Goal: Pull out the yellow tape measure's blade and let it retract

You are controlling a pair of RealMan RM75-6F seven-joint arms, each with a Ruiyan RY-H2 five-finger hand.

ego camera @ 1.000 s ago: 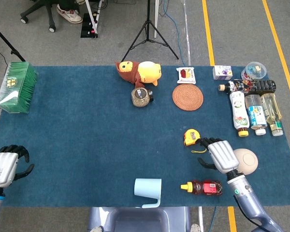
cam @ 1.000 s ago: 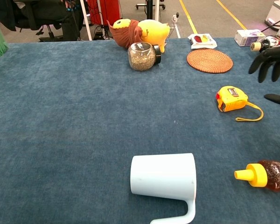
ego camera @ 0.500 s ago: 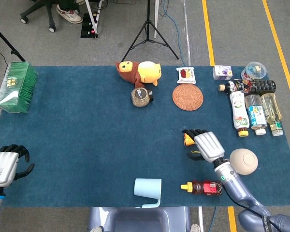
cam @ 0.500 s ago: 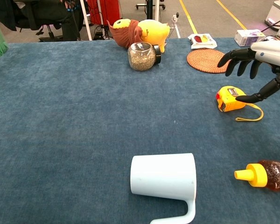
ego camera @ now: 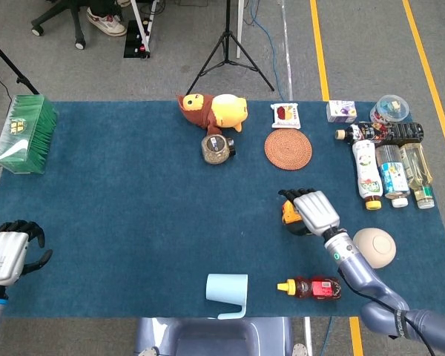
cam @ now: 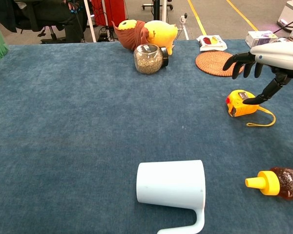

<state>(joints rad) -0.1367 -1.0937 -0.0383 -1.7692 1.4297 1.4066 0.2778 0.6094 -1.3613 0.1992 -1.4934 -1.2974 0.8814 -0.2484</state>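
Since a second ago, the right hand (cam: pixel 263 56) has been moved from the desk's right side to directly above the small yellow tape measure (cam: pixel 241 103), which has not shifted. Its dark fingers (cam: pixel 238 60) are spread and held over the case, and the thumb tip is seen at the case's right edge; whether it touches cannot be told, and nothing is gripped. The tape measure is found on the blue carpeted desk (cam: pixel 78 122), just in front of the round woven rattan coaster (cam: pixel 219 63), with its yellow wrist loop (cam: pixel 263 118) lying to its right. The left hand (ego camera: pixel 9 251) is seen far from the tape measure, at the desk's left near edge, unchanged, with fingers loosely curled and nothing held.
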